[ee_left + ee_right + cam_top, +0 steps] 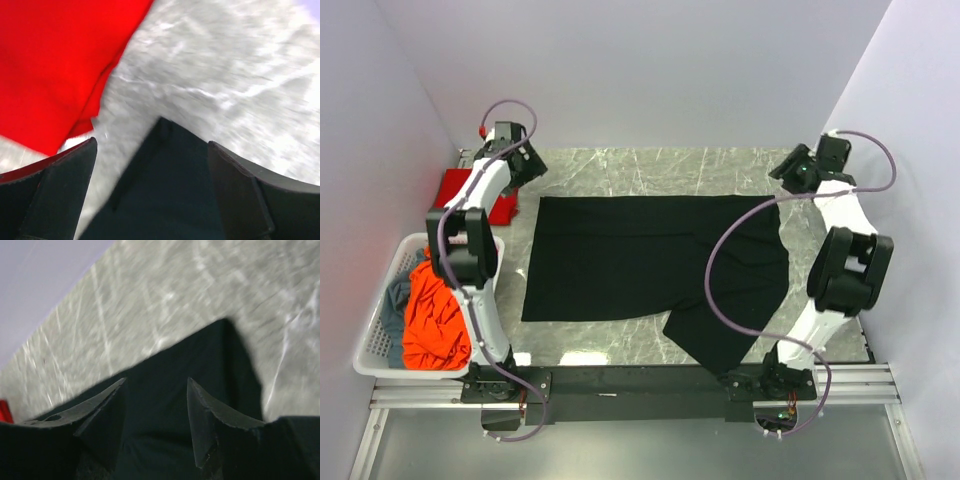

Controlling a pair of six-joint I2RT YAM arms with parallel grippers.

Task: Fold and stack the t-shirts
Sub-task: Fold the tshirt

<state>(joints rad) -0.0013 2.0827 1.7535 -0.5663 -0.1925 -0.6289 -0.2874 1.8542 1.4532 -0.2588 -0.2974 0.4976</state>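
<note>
Black t-shirt (650, 260) lies flat on the counter (640, 172), its near-right flap skewed toward the near edge. Left gripper (152, 145) low over the far-left corner, jaws wide, empty. Right gripper (156, 382) over the far-right corner, jaws partly apart, nothing pinched. Both arms reach far, wrists pitched down. Advice: lift clear without snagging the hem, then square that flap. Red t-shirt (455, 188) folded just left.

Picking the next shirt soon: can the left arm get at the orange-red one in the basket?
Probably yes. The orange-red shirt lies uncovered on top in the basket beside that arm's base, and the left hand is open and empty.
</note>
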